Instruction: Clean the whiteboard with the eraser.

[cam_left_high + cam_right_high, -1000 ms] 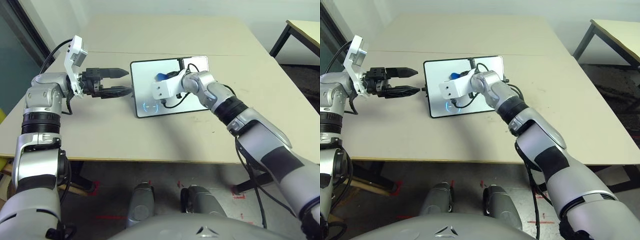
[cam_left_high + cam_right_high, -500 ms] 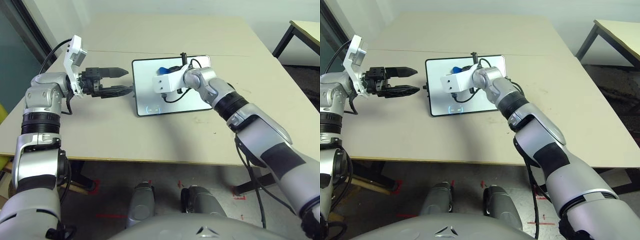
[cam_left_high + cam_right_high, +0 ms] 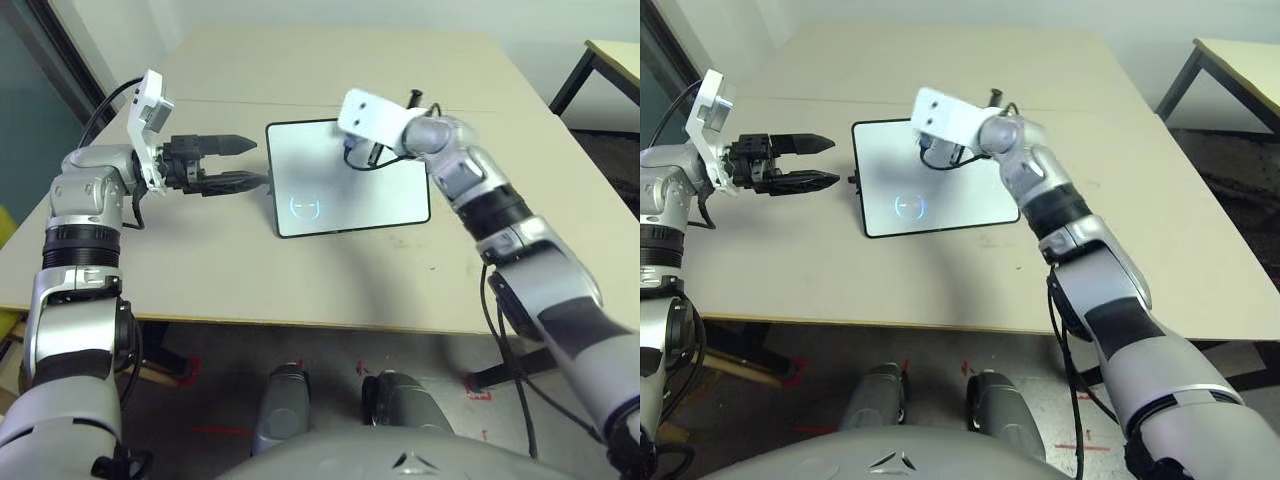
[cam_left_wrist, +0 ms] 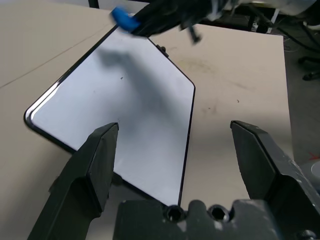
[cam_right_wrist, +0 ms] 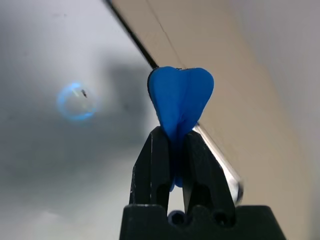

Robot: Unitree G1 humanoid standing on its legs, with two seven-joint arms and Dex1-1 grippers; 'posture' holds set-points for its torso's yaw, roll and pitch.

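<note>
Two black fingers of the right tool [image 5: 172,165] pinch the blue eraser [image 5: 180,97], raised off the whiteboard [image 3: 350,190] near its 12 o'clock edge. The left tool [image 3: 238,163], fingers spread and empty, waits at the board's 9 o'clock side on the bench [image 3: 300,270]. Wiping done, I judge: the faint blue ring toward 7 o'clock is light, not ink, so the eraser need not drop back onto it.

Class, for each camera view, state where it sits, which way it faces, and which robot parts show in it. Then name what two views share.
Left eye, right eye: head, looking down at the table; both silver forearms show.
Left wrist: looks along the open left gripper over the whiteboard.
Right wrist: looks along the right gripper, shut on the eraser.
Shared: both wrist views show whiteboard and eraser.
</note>
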